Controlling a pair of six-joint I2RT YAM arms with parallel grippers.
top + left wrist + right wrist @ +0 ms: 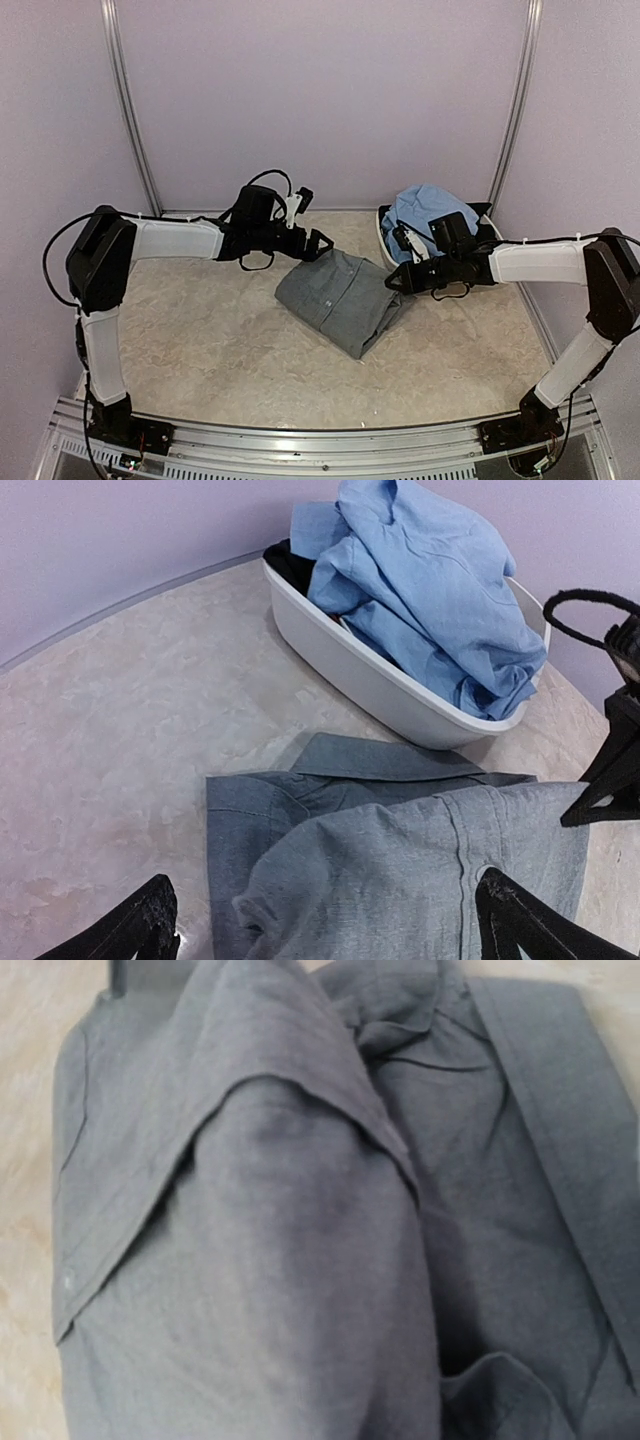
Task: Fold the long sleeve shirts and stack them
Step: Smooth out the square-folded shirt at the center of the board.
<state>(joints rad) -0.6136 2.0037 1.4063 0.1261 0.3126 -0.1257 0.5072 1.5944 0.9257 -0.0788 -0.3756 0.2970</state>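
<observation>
The pale marbled table (200,340) carries the slate grey cloth button-up shirt (340,298) at its middle. The shirt is already folded into a compact rectangle, its collar (380,755) turned toward the white oval plastic basin (380,685) at the far right. The light blue cloth shirt (425,215) lies heaped and unfolded in that basin, spilling over its rim. So the grey one looks all but finished, and the step in hand seems to be the last tidying of its fold. The left gripper (318,245) hovers just off the grey shirt's far-left corner, jaws spread wide and holding nothing. The right gripper (392,283) sits at the shirt's right edge with jaws closed. Its wrist view shows only grey cloth close up, so I cannot tell whether a fold is pinched. Next, I judge, the arms must clear the grey shirt and an arm must reach into the basin to draw out the blue one without dragging the folded stack.
</observation>
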